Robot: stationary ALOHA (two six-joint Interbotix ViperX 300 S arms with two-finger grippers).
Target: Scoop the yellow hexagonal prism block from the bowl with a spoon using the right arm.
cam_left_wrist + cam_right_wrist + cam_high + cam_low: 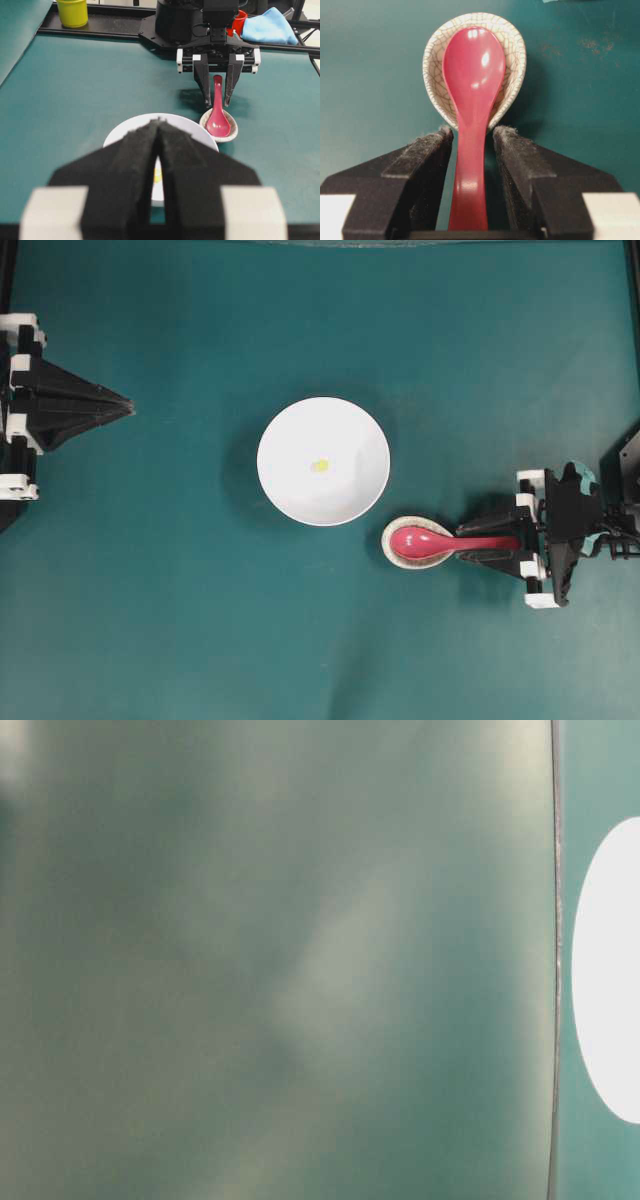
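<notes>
- Spoon [470, 115] lies with its scoop in the small crackled dish [432, 65], so the handle is propped clear of the table [150, 620] and juts toward the right arm — a placement that suits a pinch from the sides.
- Right gripper [472, 137] straddles that handle, one finger on each side with a sliver of gap showing at both; the jaws are apart and nothing is clamped yet. I judge this to be the moment just before the pinch.
- Dish sits just beside the bowl [290, 490], at its lower right rim in the overhead view, so a carry from one to the other would be short.
- Block [320, 465] rests at about the centre of the bowl, alone on the white floor, apart from the wall.
- Left gripper [125, 405] is parked well beyond the bowl on the opposite side, fingers pressed together and holding nothing, out of the way.
</notes>
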